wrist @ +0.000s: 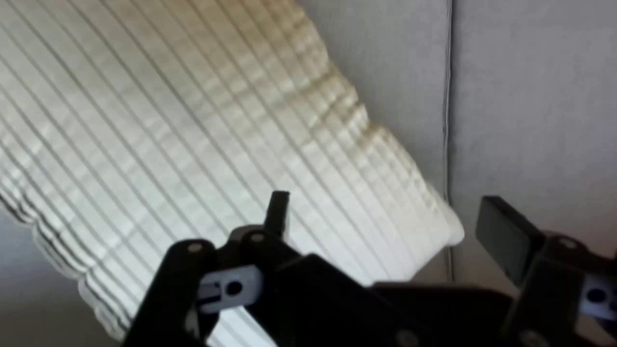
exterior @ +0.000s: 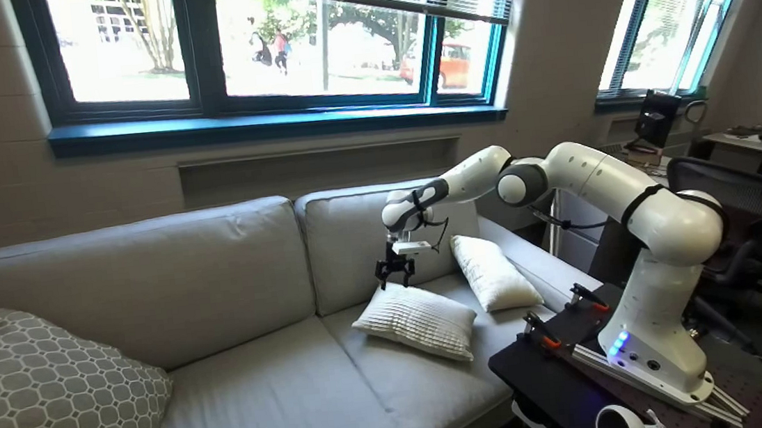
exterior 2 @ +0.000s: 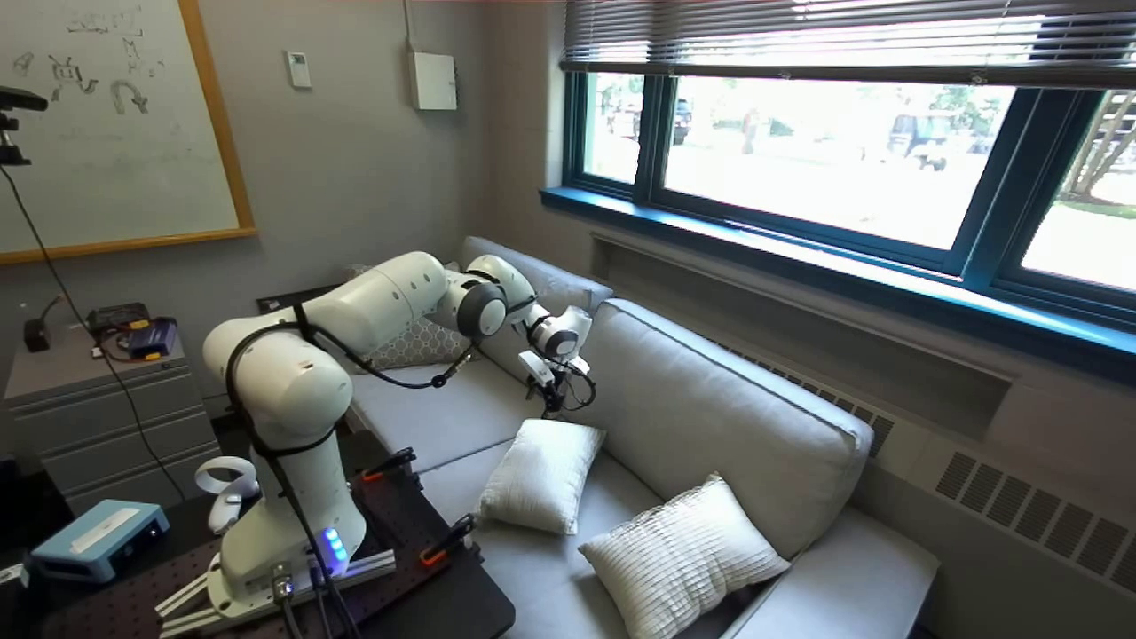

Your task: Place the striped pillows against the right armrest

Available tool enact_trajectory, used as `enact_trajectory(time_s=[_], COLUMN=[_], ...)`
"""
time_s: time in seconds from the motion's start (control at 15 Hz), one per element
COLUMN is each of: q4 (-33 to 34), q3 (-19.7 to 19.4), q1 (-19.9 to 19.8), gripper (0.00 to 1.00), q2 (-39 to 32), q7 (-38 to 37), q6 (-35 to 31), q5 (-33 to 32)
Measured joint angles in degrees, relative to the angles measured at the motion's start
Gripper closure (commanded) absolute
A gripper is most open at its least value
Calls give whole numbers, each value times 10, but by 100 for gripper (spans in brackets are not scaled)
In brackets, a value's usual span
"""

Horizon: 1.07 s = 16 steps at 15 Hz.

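in wrist view, can't trace striped pillow [wrist: 188, 144] past left edge, in an exterior view, same for lattice pillow [exterior: 56, 402]

On the sofa [exterior: 251, 394] sit the left pillow [exterior: 57, 406], the middle pillow [exterior: 418, 319] and, beside the right armrest [exterior 2: 848, 572], the right pillow [exterior: 495, 273].

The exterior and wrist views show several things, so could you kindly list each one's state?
End effector: open, gripping nothing.
Inner striped pillow: lying on the seat cushion, ungrasped.
Outer striped pillow: tilted up beside the right armrest.
Grey lattice-patterned pillow: propped up.
Window blind: partly lowered.
Robot base lights: lit blue.
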State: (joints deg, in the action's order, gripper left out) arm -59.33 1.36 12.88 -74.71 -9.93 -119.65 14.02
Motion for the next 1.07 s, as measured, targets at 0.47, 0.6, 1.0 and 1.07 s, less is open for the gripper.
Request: enact_trajectory(time_s=[0.47, 0.6, 1.0, 1.07], q4=[3, 7, -16, -22], q3=[-23, -37, -96, -109], q1=[111, 143, 207, 211], gripper=[0, 0, 33, 41], q2=[-55, -76, -110, -110], q7=[-89, -108, -146, -152], q6=[52, 53, 38, 34], q5=[-134, -174, -302, -323])
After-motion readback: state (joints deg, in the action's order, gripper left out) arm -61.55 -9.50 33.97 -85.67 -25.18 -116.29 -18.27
